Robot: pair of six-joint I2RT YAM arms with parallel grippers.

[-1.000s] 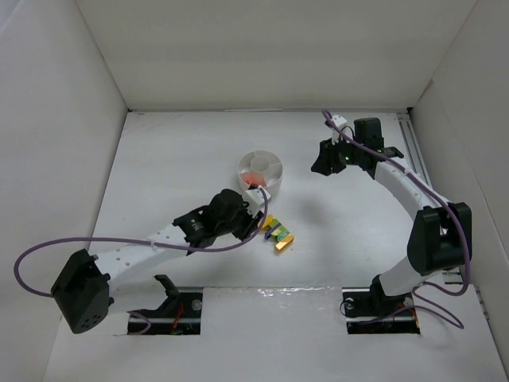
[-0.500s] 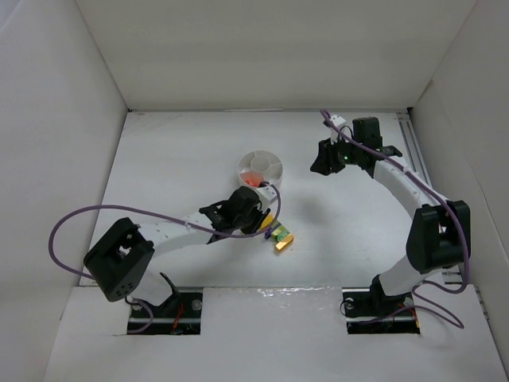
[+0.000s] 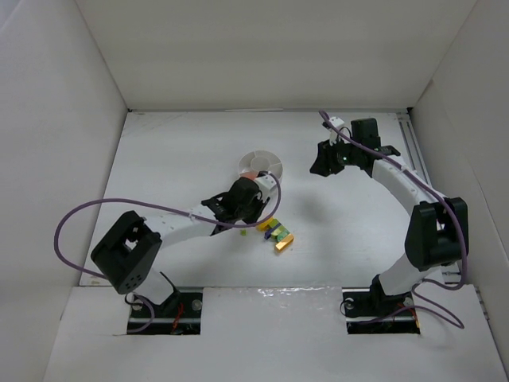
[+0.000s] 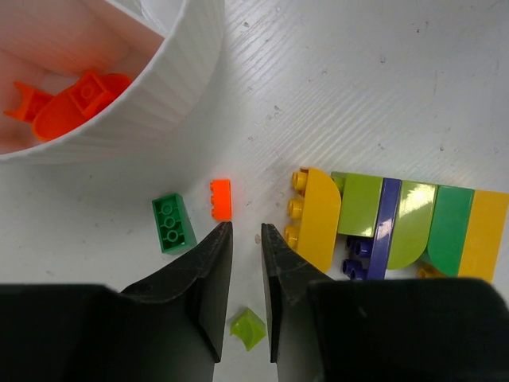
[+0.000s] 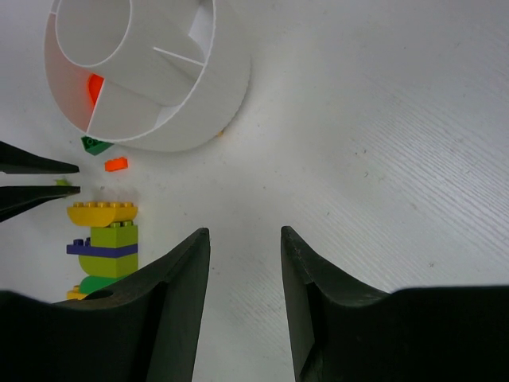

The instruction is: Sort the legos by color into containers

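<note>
The round white divided dish (image 4: 163,87) holds orange-red bricks (image 4: 75,103) in one wedge. Just outside its wall lie a green brick (image 4: 173,224) and a tiny orange bit (image 4: 221,198). My left gripper (image 4: 245,229) hangs above the table beside them. Its jaws are shut to a narrow slit with nothing between them. A lime bit (image 4: 247,328) lies on the table under that slit. To the right lies the multicolour clump (image 4: 398,219) of yellow, lime, purple and green legos. My right gripper (image 5: 244,232) is open and empty, off to the dish's (image 5: 227,87) right.
White walls enclose the table on three sides. In the top view the left gripper (image 3: 254,208) covers the dish's (image 3: 261,155) near edge, with the clump (image 3: 276,232) just below it. A metal rail (image 3: 413,151) runs along the right edge. Purple cables trail from both arms.
The left arm has swung its elbow in, and its gripper has moved from over the clump toward the dish while its jaws closed. The right arm has not moved.
</note>
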